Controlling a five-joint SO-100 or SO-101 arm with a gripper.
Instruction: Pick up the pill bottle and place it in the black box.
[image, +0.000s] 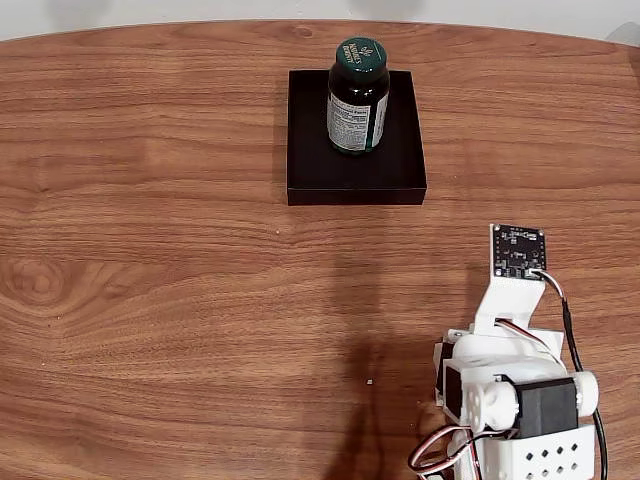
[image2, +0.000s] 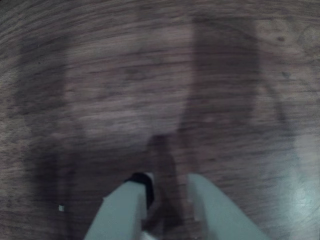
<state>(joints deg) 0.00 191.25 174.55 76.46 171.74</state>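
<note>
The pill bottle (image: 357, 96), dark brown with a green cap and a white label, stands upright inside the black box (image: 310, 160) at the far middle of the table in the fixed view. It sits toward the box's back part. My arm (image: 510, 390) is folded at the near right, well away from the box. In the blurred wrist view, my gripper (image2: 169, 180) hangs just above bare wood. Its two pale fingers (image2: 122, 210) stand a small gap apart with nothing between them.
The brown wooden table (image: 150, 250) stretches wide to the left and between the arm and the box. A small circuit board (image: 518, 250) rides on the arm's wrist. A tiny pale speck (image: 369, 381) lies on the wood near the arm.
</note>
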